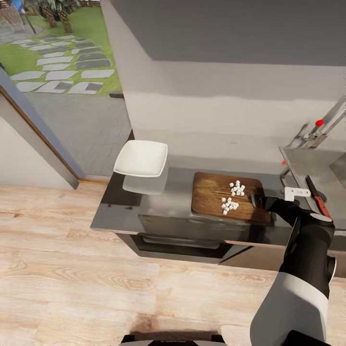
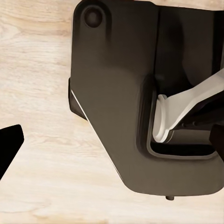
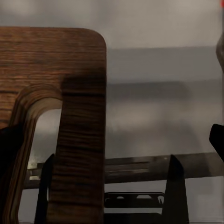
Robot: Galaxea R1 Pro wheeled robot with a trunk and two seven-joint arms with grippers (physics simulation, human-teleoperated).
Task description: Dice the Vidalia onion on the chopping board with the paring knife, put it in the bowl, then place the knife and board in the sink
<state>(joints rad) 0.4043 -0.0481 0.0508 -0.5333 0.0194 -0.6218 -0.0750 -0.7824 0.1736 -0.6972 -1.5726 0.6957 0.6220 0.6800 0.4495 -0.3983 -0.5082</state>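
Observation:
The brown chopping board [image 1: 211,197] lies on the grey countertop [image 1: 158,204] with a heap of small white diced onion pieces [image 1: 232,196] on its right half. My right gripper [image 1: 256,199] is at the board's right end and stands open. In the right wrist view the board's slot handle end [image 3: 81,116] lies between the spread fingers [image 3: 9,154]. The white bowl [image 1: 141,158] stands empty to the board's left. The paring knife [image 1: 321,204], with its orange-red handle, lies in the steel sink [image 1: 307,166] by the black drain. My left gripper [image 2: 112,144] hangs open over the floor.
The chrome tap with a red knob [image 1: 318,123] rises behind the sink. A grey wall runs behind the counter. Left of the counter is an opening onto a garden with paving stones [image 1: 57,67]. Pale wood floor [image 1: 72,269] lies in front, and my base [image 2: 130,93] shows below the left arm.

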